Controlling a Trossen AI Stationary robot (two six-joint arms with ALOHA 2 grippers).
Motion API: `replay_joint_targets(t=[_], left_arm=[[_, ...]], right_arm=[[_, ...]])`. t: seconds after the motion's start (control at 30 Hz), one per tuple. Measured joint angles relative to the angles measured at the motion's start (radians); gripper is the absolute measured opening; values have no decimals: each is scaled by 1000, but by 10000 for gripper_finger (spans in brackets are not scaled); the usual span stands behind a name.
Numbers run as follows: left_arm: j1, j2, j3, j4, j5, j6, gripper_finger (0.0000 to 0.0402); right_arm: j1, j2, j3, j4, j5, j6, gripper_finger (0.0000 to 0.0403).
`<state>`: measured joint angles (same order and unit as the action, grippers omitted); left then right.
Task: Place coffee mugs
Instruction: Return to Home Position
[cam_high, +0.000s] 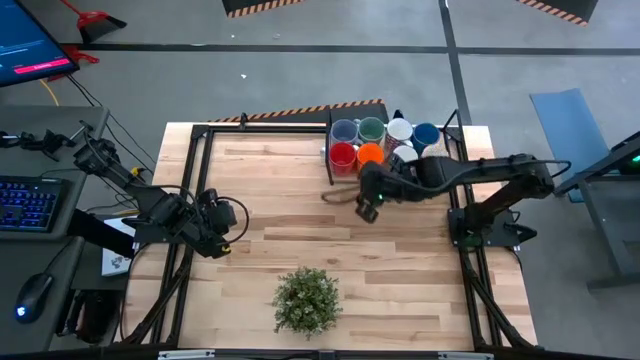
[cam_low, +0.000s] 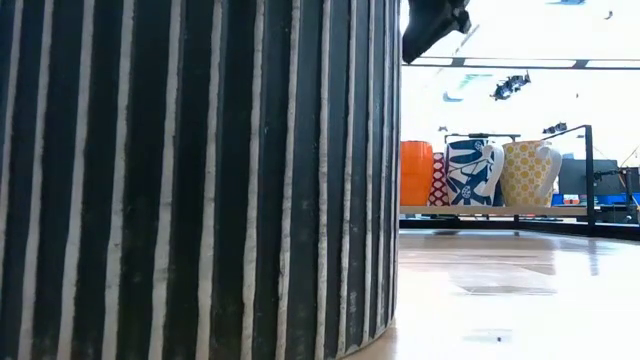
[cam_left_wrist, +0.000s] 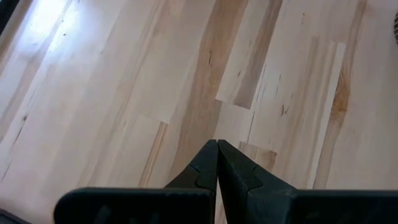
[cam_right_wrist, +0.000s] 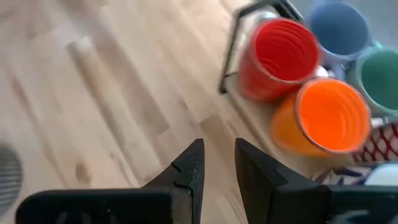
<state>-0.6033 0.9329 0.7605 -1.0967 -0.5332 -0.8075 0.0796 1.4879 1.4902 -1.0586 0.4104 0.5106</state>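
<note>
The right pincer (cam_right_wrist: 217, 147) hangs over the bare table (cam_high: 270, 180) just in front of the mugs. Its two dark, wedge-shaped fingers (cam_right_wrist: 189, 163) stand a narrow gap apart and hold nothing.

Next to it, on a low wooden shelf (cam_low: 500, 210) in a thin black metal frame at the table's far edge, the glossy ceramic mugs stand upright and close-packed. The red mug (cam_right_wrist: 286, 53), ribbed inside, and the smooth orange mug (cam_right_wrist: 326, 115) are in front. The lavender-blue mug (cam_right_wrist: 339, 28) and green mug (cam_right_wrist: 380, 71) are behind them. Further along sit the white mug (cam_high: 399, 130), the blue mug (cam_high: 426, 134) and the white mug with red pattern (cam_high: 405, 153).

The left pincer (cam_left_wrist: 217, 144) rests low over the table's left side, well apart from the mugs, its tapered fingers pressed together on nothing.

The table is pale, streaky wood planks. Near its front edge is a bushy plant (cam_high: 306, 298) in a round, vertically ribbed black-and-white pot (cam_low: 200, 180).
</note>
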Motion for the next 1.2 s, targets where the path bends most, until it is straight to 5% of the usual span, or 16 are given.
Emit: replay_joint_targets(t=[0.4, 0.67, 0.87, 1.2], left_arm=[[0, 0, 0, 0, 0, 7, 0], [0, 0, 0, 0, 0, 7, 0], [0, 0, 0, 1, 0, 7, 0], [0, 0, 0, 2, 0, 7, 0]], right_arm=[[154, 1, -5, 199, 0, -259, 68], [159, -61, -316, 503, -137, -421, 68], [150, -276, -653, 721, -185, -375, 68], [204, -841, -1171, 1090, -190, -325, 68]])
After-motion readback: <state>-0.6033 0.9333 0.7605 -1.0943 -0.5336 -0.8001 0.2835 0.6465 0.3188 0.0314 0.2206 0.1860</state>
